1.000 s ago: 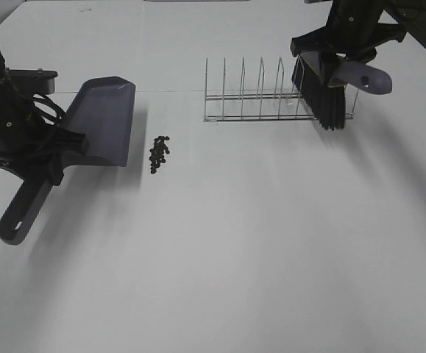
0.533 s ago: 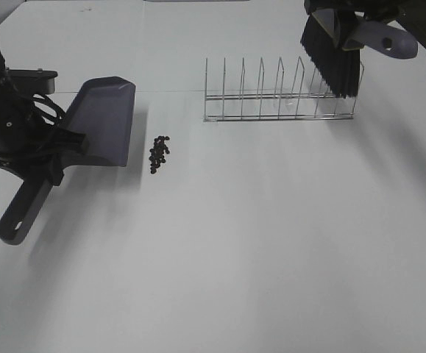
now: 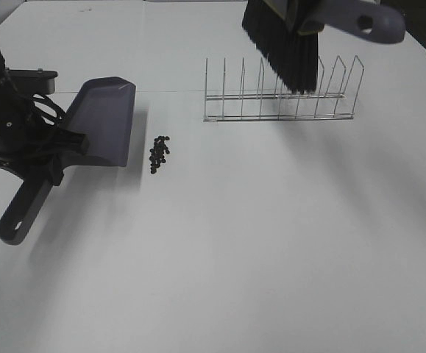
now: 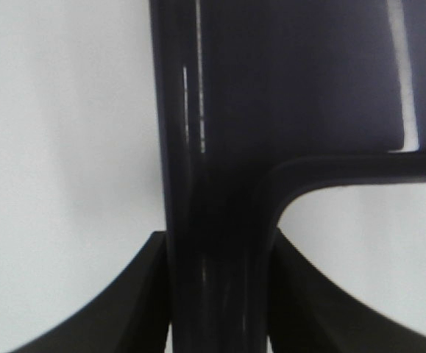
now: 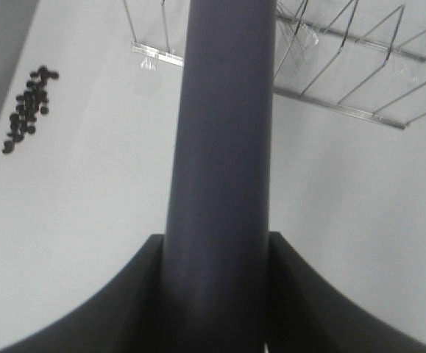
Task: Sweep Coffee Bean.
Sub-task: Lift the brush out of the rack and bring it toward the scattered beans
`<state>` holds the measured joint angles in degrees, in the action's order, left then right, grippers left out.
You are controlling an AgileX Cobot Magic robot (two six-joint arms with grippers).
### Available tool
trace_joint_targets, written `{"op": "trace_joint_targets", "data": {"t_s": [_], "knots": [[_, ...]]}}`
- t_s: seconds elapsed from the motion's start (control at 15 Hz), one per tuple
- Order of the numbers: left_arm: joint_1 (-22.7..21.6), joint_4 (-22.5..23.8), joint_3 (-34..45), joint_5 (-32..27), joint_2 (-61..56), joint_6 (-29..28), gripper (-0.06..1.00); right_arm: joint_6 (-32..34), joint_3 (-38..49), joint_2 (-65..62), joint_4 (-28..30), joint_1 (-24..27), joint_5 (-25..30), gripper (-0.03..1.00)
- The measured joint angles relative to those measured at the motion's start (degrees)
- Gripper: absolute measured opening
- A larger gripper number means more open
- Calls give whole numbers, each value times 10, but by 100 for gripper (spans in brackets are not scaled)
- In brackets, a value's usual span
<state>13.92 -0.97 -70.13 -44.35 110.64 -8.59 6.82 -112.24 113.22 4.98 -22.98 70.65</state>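
Left arm (image 3: 6,110) low; both jaws closed.

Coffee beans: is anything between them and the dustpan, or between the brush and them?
Only the left end of the wire rack, between the brush and the beans. Only bare table separates the coffee beans from the dustpan lip. The raised brush hangs over the wire rack, which ends short of the beans.
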Motion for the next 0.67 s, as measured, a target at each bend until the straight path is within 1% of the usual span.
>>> {"op": "trace_joint_targets", "data": {"t_s": [0.13,0.33,0.47,0.53,0.67], "knots": [[0,0,0,0,0,0,35,30,73,-3,44,-34,-1,32],[0,0,22,1,-2,-7,35,54,144,-3,62,-46,-1,32],[0,1,57,11,-2,-18,35,71,184,-3,72,-46,-28,32],[4,5,93,37,-2,-32,35,78,207,-3,66,-46,-62,32],[18,10,109,59,2,-43,35,84,214,0,64,-46,-80,32]]}}
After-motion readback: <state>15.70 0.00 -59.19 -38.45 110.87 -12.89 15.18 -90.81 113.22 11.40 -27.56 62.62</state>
